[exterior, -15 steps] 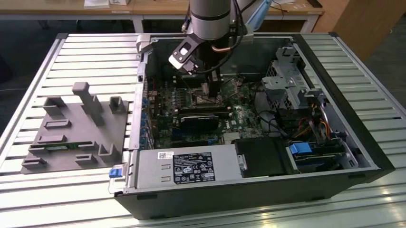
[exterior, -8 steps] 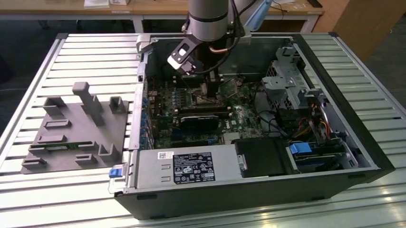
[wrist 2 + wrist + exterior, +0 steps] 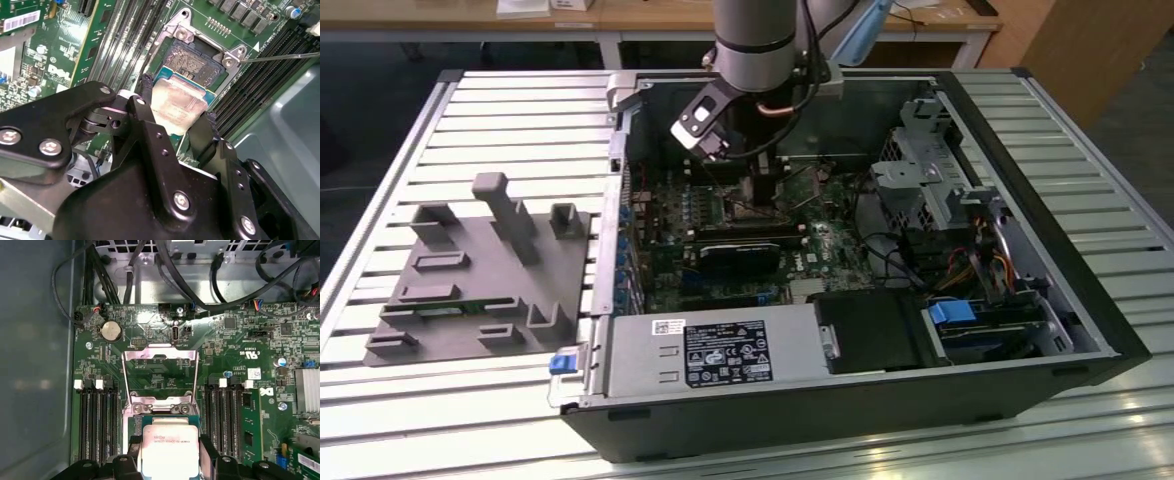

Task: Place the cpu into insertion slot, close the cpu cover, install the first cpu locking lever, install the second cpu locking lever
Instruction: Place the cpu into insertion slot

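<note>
1. My gripper (image 3: 177, 102) pinches the cpu (image 3: 177, 109) by two opposite edges, one finger on each side. This leaves the metal top bare and the underside free to meet the slot.
2. In the exterior view the arm drops from the upper middle of the frame into the open case (image 3: 1067, 310). The gripper is low over the board, just above the frame's centre.
3. The slot (image 3: 195, 60) lies open right by the cpu. In the second wrist view the cpu overlaps the slot's nearer part, while the farther part shows its dark contact field bare.
4. From that I judge the cpu is lined up over the slot but not seated. I cannot tell whether it already touches.
5. The cover (image 3: 160, 356) is swung back away from the slot, with green board showing through its window. That is why the slot can be reached from above.
6. A thin lever (image 3: 282, 56) juts out over the memory slots (image 3: 95, 425), unlatched. I judge that this is what lets the cover stand open.
7. The memory slots flank the slot on both sides, and my fingers hold the cpu edges that face them. Room there looks tight, so a narrow, square hold makes sense.
8. On the exterior view's left, a grey fixture (image 3: 480, 290) rests on the slatted worktop (image 3: 454, 430) beside the case, well apart from the gripper.
</note>
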`<state>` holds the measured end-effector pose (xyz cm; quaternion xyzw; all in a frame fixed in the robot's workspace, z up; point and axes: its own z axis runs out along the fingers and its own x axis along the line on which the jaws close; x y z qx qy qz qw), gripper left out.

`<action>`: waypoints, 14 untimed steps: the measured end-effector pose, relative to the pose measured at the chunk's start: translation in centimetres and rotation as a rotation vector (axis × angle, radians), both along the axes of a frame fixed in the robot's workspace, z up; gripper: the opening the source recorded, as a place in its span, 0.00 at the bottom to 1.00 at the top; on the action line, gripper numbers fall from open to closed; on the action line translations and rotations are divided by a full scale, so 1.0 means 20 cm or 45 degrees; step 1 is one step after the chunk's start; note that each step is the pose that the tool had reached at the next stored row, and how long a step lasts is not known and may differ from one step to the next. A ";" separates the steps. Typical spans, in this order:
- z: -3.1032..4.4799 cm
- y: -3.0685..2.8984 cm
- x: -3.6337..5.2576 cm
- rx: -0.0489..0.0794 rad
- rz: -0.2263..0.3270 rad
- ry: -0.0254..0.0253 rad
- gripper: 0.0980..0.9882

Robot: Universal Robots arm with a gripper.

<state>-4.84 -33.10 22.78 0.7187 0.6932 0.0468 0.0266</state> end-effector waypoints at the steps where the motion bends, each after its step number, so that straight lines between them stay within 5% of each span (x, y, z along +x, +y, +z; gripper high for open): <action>1: -0.005 0.001 -0.002 0.000 -0.001 0.0000 0.49; 14: -0.075 0.009 -0.017 0.000 -0.001 0.0000 0.49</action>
